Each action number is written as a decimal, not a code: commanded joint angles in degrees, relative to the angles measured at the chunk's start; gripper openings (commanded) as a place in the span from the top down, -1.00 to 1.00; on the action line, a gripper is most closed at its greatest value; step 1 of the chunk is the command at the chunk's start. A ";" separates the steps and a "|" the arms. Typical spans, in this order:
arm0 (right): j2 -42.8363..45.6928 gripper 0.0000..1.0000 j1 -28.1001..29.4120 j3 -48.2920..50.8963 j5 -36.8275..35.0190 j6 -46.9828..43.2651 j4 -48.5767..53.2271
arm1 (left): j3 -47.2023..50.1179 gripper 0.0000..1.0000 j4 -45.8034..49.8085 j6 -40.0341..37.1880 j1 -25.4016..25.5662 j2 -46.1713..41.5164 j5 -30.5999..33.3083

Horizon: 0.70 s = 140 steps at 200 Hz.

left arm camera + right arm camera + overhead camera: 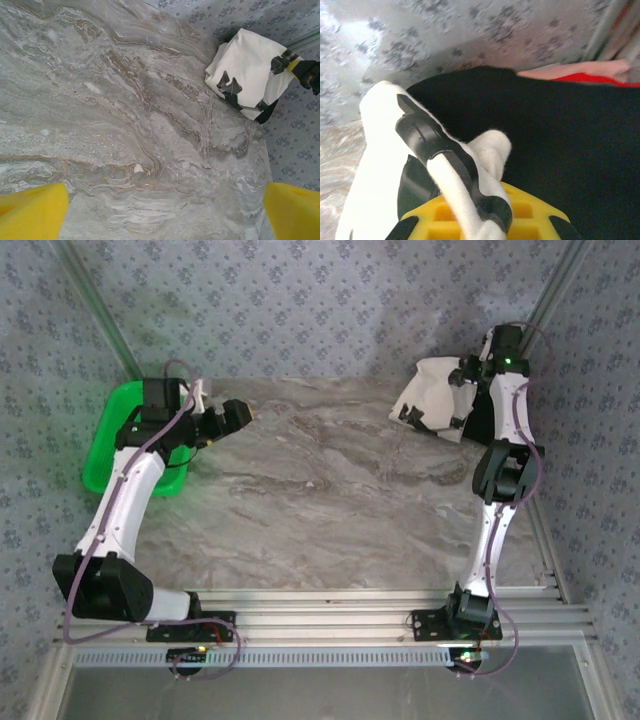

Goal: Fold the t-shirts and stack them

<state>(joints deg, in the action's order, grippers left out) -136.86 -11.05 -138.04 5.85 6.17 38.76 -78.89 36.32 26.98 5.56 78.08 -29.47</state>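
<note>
The off-white shirt with black marks lies folded at the table's far right corner, also in the left wrist view as the off-white shirt. It rests partly on the black shirt, a broad dark cloth in the right wrist view. My right gripper is shut on an edge of the off-white shirt, whose cloth runs across the yellow pad. My left gripper hovers open over bare table at the far left, its yellow fingers wide apart with nothing between them.
A green plastic basket sits at the far left edge beside the left arm. The marbled table stretches between the arms. Patterned walls and a metal frame post close in the right corner. A red and pink strip shows behind the black shirt.
</note>
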 commanded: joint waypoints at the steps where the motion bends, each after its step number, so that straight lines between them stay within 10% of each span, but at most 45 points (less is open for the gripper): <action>1: 5.55 1.00 2.82 1.55 6.69 -0.10 -3.89 | 0.49 -0.99 0.40 -0.86 -0.77 -2.40 0.47; 140: 12.91 1.00 3.36 -2.93 5.54 -2.65 4.56 | 1.24 -0.99 0.38 -3.16 -2.46 -3.12 -2.25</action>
<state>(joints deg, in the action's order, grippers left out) -126.74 -6.00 -139.02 13.30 5.48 41.95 -78.15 36.27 25.21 3.57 76.27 -30.00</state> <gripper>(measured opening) 0.080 0.996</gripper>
